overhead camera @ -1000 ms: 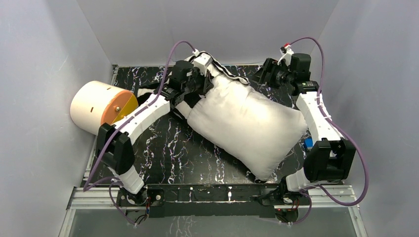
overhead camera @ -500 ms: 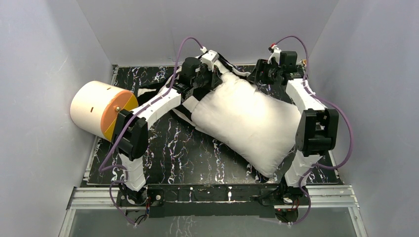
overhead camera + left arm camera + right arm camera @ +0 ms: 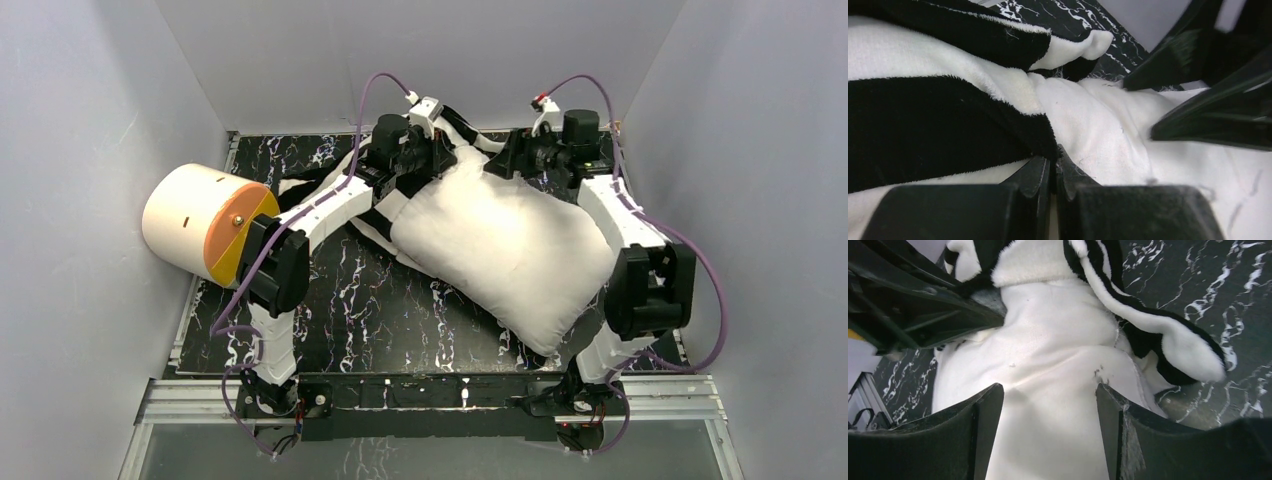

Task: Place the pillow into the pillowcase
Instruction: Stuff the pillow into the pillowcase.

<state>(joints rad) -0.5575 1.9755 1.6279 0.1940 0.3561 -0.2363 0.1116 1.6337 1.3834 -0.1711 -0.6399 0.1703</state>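
Observation:
The white pillow (image 3: 500, 250) lies diagonally across the marbled table, its far end by both grippers. The striped pillowcase (image 3: 335, 190) is bunched around that far-left end. In the left wrist view my left gripper (image 3: 1053, 167) is shut, pinching the pillowcase (image 3: 923, 115) at its hem, right against the pillow (image 3: 1108, 130). From above, that left gripper (image 3: 442, 155) sits over the pillow's far corner. My right gripper (image 3: 1048, 400) stands open astride the pillow (image 3: 1048, 340), one fingertip (image 3: 989, 407) on either side of bare white fabric. A pillowcase (image 3: 1158, 330) fold lies just beyond it.
A cream cylinder with an orange face (image 3: 205, 230) lies at the table's left edge. Grey walls close in the back and both sides. A metal rail (image 3: 430, 395) with both arm bases runs along the near edge. The black marbled tabletop (image 3: 380, 310) shows near the front left.
My left gripper has carried the pillowcase hem to the right over the pillow's far end. My right gripper has swung left towards it, and its elbow has dropped nearer the base.

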